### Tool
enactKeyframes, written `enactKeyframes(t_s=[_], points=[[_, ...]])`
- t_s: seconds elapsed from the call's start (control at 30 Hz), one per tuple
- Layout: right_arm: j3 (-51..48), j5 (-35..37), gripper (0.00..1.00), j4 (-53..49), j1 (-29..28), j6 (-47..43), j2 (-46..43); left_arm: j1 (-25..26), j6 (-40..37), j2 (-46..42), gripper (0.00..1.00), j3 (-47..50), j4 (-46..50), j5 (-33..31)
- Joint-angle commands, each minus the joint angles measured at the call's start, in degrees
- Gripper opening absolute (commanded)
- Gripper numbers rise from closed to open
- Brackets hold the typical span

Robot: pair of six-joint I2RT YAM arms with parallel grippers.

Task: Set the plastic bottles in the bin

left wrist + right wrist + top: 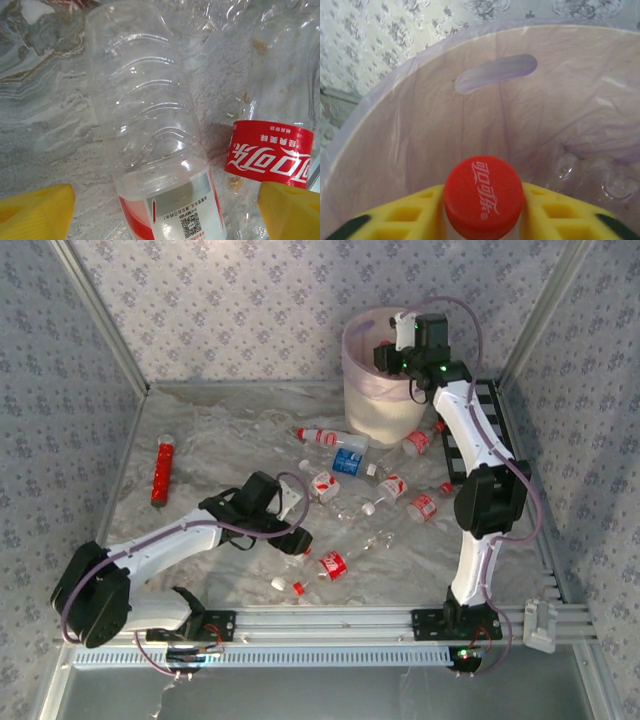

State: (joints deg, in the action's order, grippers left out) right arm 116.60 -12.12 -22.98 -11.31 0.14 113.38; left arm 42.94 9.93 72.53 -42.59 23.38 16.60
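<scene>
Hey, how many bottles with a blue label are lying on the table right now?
1. The blue-labelled bottle lies on the table, just on the near side of the bin. Others may be hidden inside the bin.

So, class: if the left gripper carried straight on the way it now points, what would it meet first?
The left gripper would most likely meet the clear bottle lying between its open fingers; depth is unclear.

Left arm (170, 540) reaches low, fingers (35, 212) spread wide; right arm (478, 440) stretches far
</scene>
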Motion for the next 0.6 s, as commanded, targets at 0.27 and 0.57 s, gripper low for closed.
enactKeyframes(t_s=[0.27,0.57], points=[[18.68,4.74,1.00,-20.29,1.62,-0.58,-2.64,3.64,-3.23,5.70,1.00,-3.89,5.42,0.09],[-1.38,1.14,1.00,-20.10,2.13,4.55,-21.56,3.97,-4.62,10.92,0.88,-6.63,8.38,-1.99]])
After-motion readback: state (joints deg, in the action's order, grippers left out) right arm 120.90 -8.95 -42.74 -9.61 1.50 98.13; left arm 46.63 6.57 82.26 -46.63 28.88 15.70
